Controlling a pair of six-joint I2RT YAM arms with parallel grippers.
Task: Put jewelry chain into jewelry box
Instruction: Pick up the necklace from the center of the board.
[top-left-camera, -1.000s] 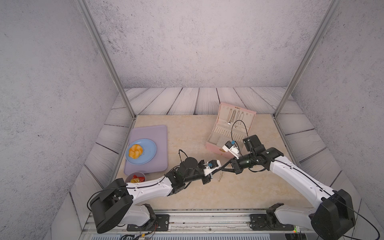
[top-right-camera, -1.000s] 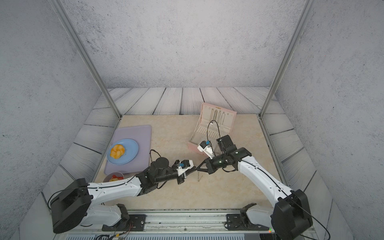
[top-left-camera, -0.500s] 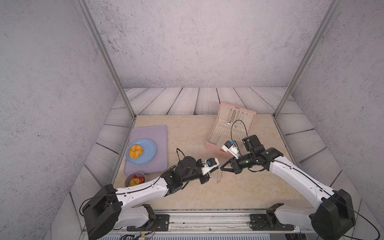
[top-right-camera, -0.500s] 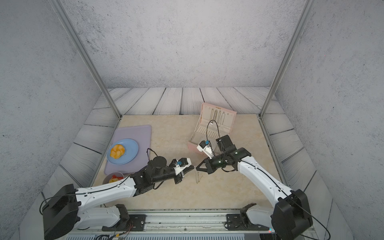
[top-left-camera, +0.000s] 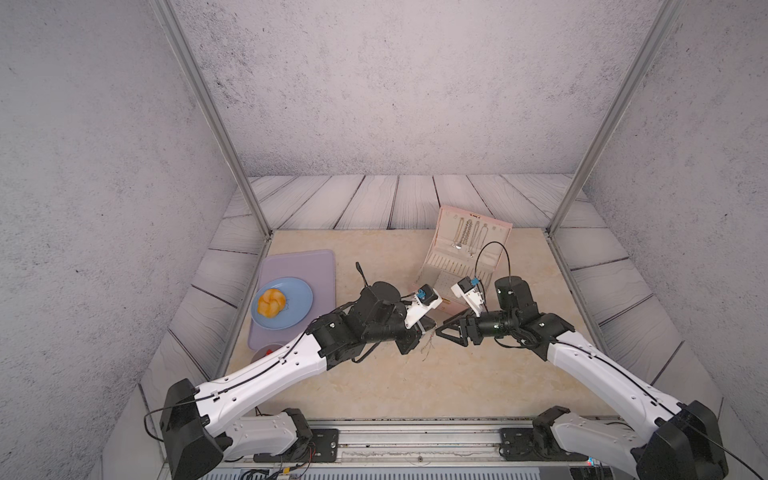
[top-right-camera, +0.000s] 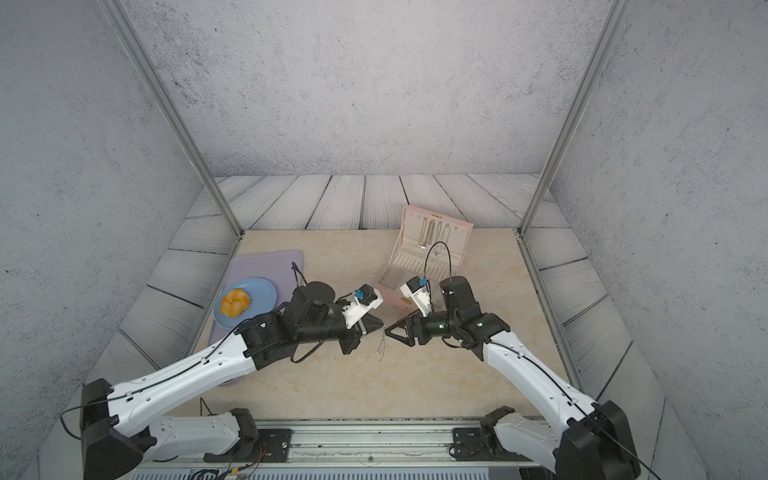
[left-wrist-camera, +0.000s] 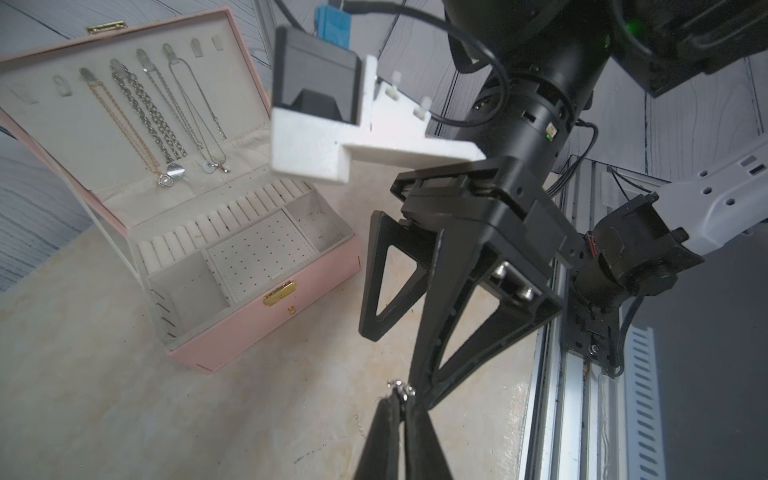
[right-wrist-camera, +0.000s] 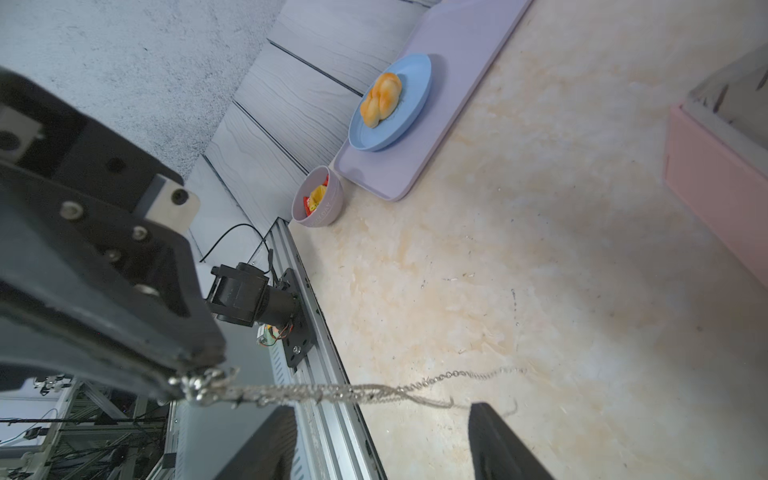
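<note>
"Going by what shows, how far along is this?" Mara asks.

"About midway, I'd judge," says Tom. "The chain (top-left-camera: 427, 351) is pinched at its top end between the closed tips of the left gripper (top-left-camera: 431, 327) and dangles from them. It isn't in the box (left-wrist-camera: 257, 328) yet. It hangs on the box's clasp side, near the front wall but not over it. Whether the loose end touches the table (top-left-camera: 395, 386), I can't tell."

"And the right gripper?"

"The right gripper (right-wrist-camera: 382, 409) stands wide open with nothing in it, just beside the chain, also on the box's clasp side."

"So what's left?"

"Carrying the chain over the front wall and letting it down into one of the compartments (left-wrist-camera: 187, 282), which look empty in the left wrist view. The lid (left-wrist-camera: 62, 137) stands up at the back, so the box is ready."

"Anything in the way?"

"Mostly the right gripper itself — it sits close to both the chain and the box's front, so I'd expect it must clear off, or a link could snag on a finger. Several necklaces (left-wrist-camera: 158, 124) hang inside the lid, and a swinging chain might tangle with them. Well apart from the box, on the left arm's side, lies a lilac tray (top-left-camera: 320, 266) with a bun (top-left-camera: 271, 302) on a blue plate (top-left-camera: 299, 311). A small bowl (right-wrist-camera: 328, 208) holding something red and yellow sits just beside the tray. None of that lies between chain and box."
</note>
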